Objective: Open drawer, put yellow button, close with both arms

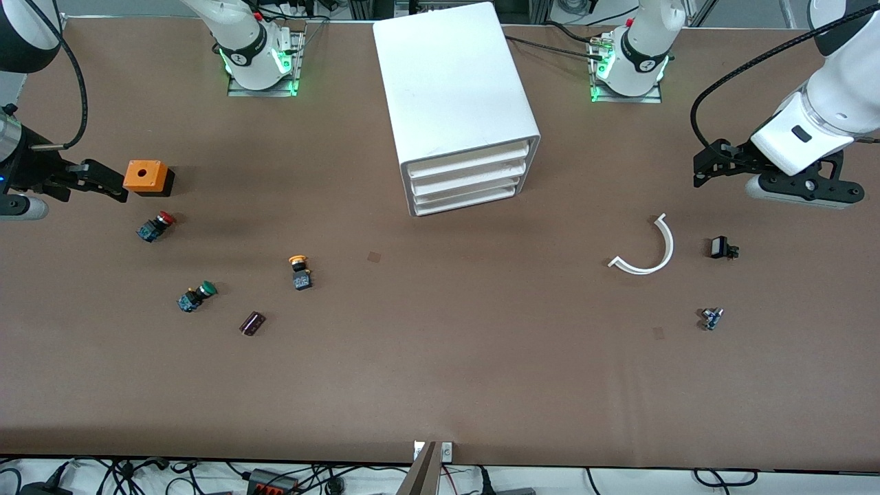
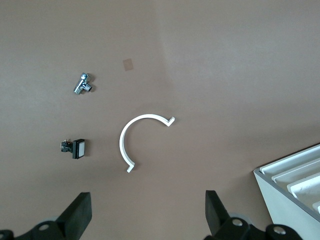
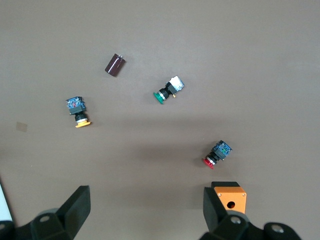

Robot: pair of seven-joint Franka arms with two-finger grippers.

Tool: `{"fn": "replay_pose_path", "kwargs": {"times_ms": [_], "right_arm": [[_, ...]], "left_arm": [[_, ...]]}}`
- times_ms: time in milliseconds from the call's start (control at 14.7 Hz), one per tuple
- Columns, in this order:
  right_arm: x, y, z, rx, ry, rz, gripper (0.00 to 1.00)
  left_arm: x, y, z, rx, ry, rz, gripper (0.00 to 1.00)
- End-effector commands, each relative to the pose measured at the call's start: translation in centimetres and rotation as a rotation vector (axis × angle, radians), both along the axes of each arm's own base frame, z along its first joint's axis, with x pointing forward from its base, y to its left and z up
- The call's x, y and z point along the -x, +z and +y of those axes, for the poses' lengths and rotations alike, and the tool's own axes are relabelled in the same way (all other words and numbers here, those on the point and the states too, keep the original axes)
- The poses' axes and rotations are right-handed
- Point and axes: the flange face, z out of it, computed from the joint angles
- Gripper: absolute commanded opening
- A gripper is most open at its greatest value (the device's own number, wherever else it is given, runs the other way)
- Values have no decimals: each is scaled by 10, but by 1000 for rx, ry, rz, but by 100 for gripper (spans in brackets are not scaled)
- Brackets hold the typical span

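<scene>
While both arms wait at the two ends of the table, the white cabinet (image 1: 457, 103) stands in the upper middle of the front view with its three stacked drawers all pushed in; the drawer (image 1: 467, 161), the uppermost one, is flush with the two beneath it. A corner of the cabinet also shows in the lower right of the left wrist view (image 2: 295, 185).

The yellow button (image 1: 300, 271) lies on its side on the bare brown table (image 1: 440, 371), in the left middle of the front view, nearer to the front camera than the cabinet and toward the right arm's end. In the right wrist view it shows at the left middle (image 3: 77, 111). Near it lie a green button (image 1: 196, 295), a red button (image 1: 155, 226) and a small dark cylinder (image 1: 252, 323). An orange box (image 1: 146, 177) with a hole in its top sits in the upper left.

The right gripper (image 1: 110, 184) hangs just beside the orange box, jaws spread wide and holding nothing. The left gripper (image 1: 705, 168) hangs in the upper right of the front view, over the table near a white curved strip (image 1: 650, 249), a small black part (image 1: 722, 247) and a small metal part (image 1: 711, 317); its jaws are likewise spread and empty
</scene>
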Motion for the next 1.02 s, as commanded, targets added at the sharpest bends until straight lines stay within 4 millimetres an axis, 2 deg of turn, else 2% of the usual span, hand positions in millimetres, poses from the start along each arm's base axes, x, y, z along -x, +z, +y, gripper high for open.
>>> {"fn": "replay_pose_path", "kwargs": {"times_ms": [0,613,749,953], "right_arm": [[5,7,-4,12,12,6,100],[2,6,4,1,22,2,100],[-2,0,8,-2,28,2,100],[-10,-12,9,-4,28,1,100]], "left_arm": [[8,3,-1,7,-2,4,100],[8,2,-1,6,-1,13,100],[8,1,-1,8,-2,16,100],[18,-5,-3,16,-11,98,100]]}}
